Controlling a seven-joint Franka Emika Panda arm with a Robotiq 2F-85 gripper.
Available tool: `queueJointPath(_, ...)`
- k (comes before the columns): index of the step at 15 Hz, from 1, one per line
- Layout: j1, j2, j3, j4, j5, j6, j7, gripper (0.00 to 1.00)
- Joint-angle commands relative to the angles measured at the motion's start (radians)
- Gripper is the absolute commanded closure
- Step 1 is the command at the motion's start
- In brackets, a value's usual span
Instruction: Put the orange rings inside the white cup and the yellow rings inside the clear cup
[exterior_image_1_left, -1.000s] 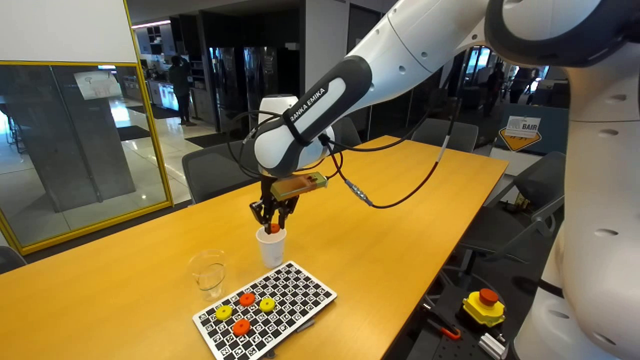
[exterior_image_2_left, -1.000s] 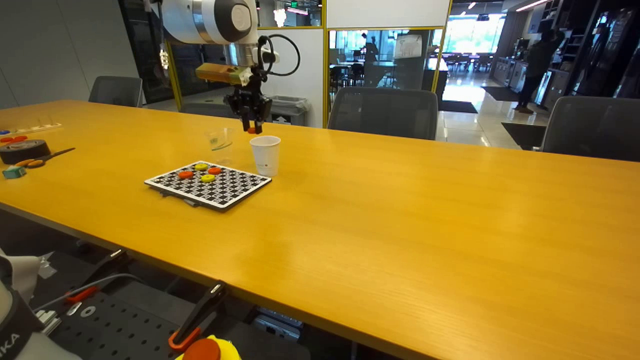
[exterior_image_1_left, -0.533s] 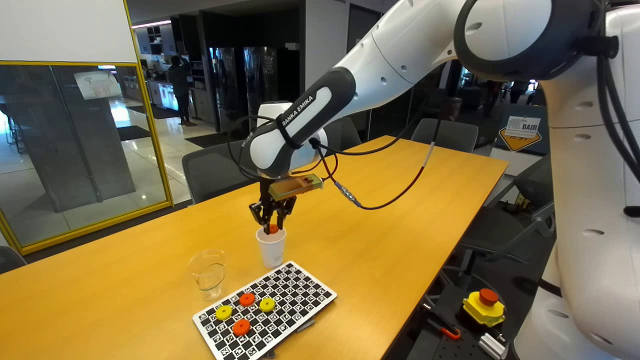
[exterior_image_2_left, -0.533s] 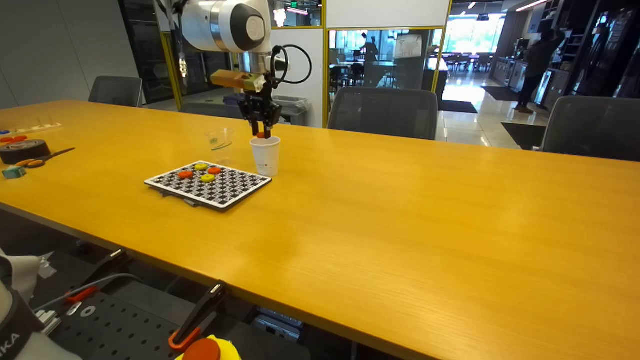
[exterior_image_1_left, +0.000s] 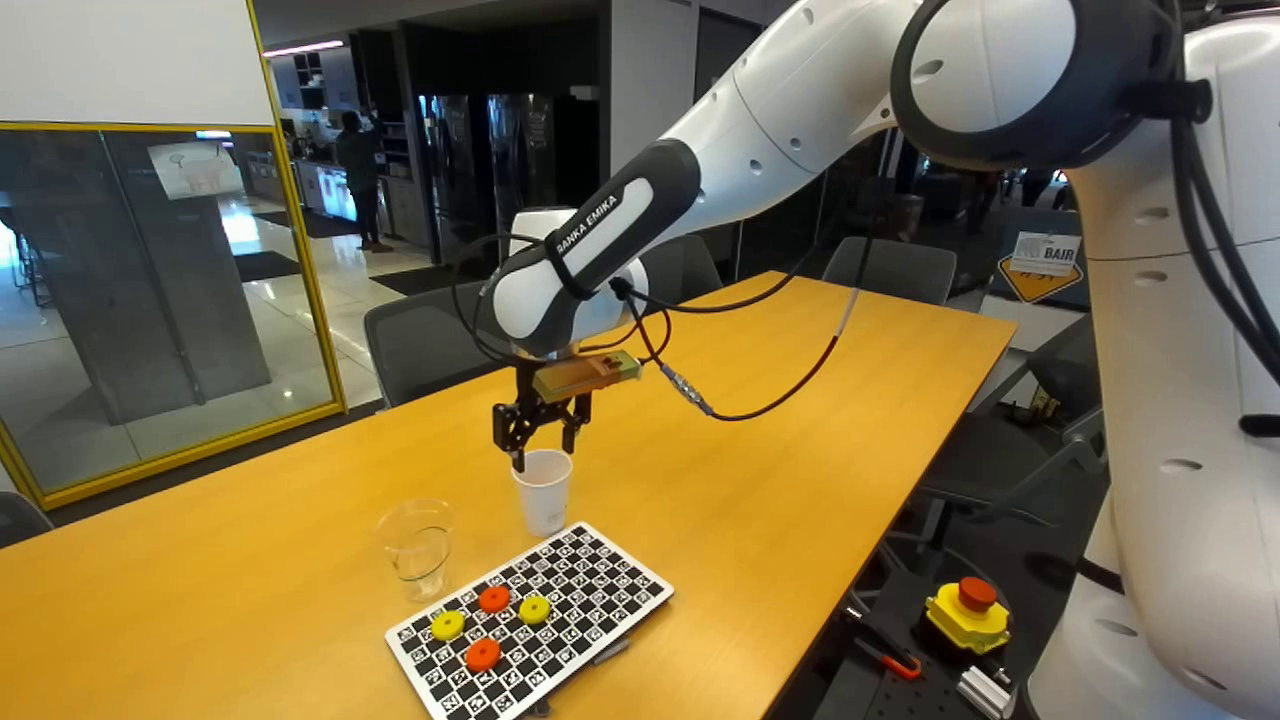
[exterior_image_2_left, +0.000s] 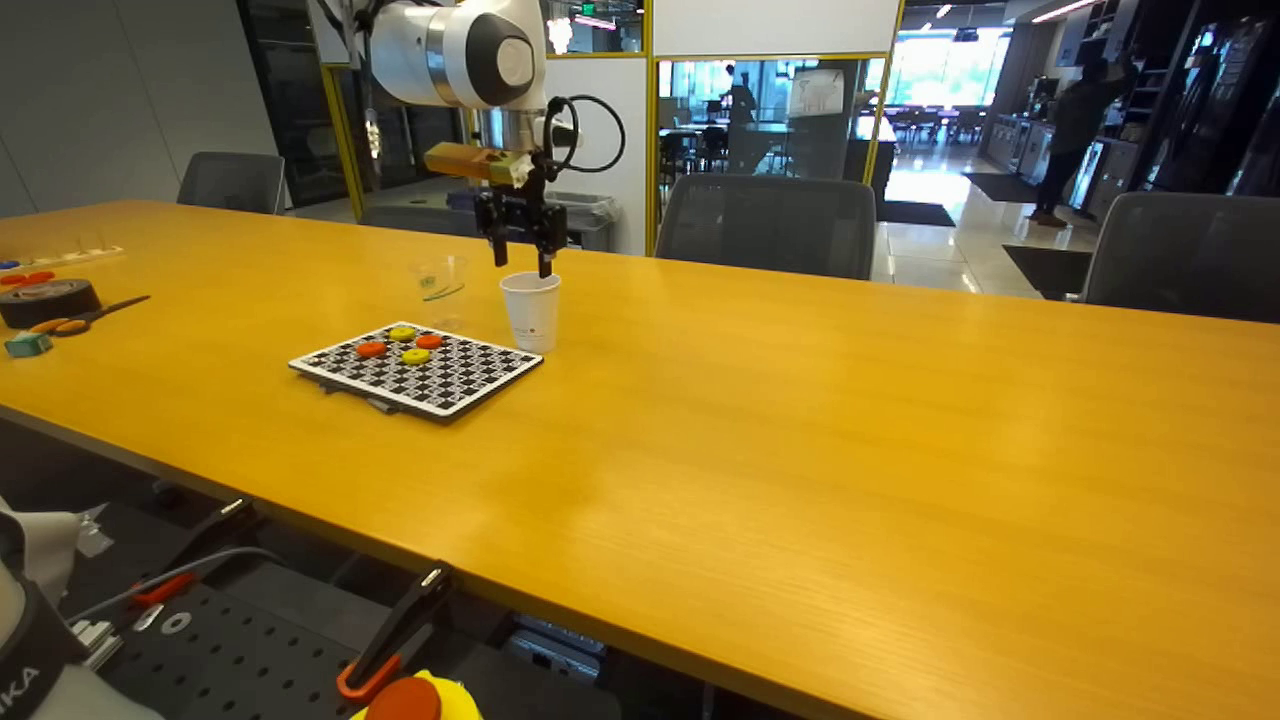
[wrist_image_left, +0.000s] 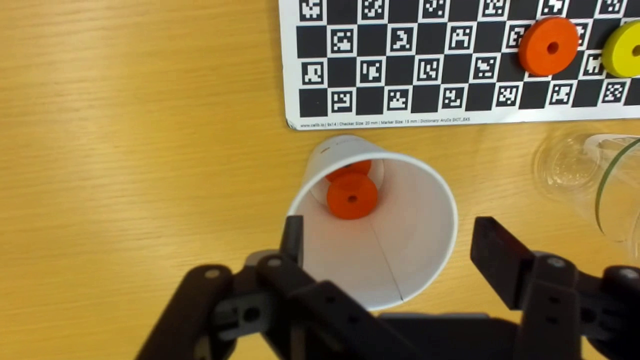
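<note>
My gripper (wrist_image_left: 390, 225) hangs just above the white cup (exterior_image_1_left: 543, 500) with its jaws spread wide around the rim and nothing between them. The wrist view looks into the cup, where two orange rings (wrist_image_left: 352, 202) lie, one partly covering the other. On the checkered board rest two more orange rings (exterior_image_1_left: 494, 599) and two yellow rings (exterior_image_1_left: 535, 609). The clear cup (exterior_image_1_left: 416, 550) stands upright beside the white one. It shows in both exterior views and, cut off, at the right edge of the wrist view.
The checkered board (exterior_image_1_left: 600, 580) lies close to both cups. Far along the table are a black tape roll (exterior_image_2_left: 50, 302), scissors (exterior_image_2_left: 85, 318), a small green block (exterior_image_2_left: 28, 344) and red pieces (exterior_image_2_left: 40, 278). A mesh chair (exterior_image_2_left: 765, 225) stands behind the table.
The gripper moved slightly and lowered over the white cup. Its jaws opened, and the orange ring they held is gone from between the fingers; two orange rings now show inside the cup.
</note>
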Motion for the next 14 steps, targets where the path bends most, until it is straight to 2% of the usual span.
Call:
queueJointPath(1,0.017,-0.029,0.009,-0.036,0.008,-0.005,-0.004,0.00)
queueJointPath(8,0.082,-0.107,0.051,-0.242,-0.001,0.090,0.020,0.00)
queueJointPath(14,0.099,-0.123,0.089,-0.321,0.019,0.126,-0.002,0.00)
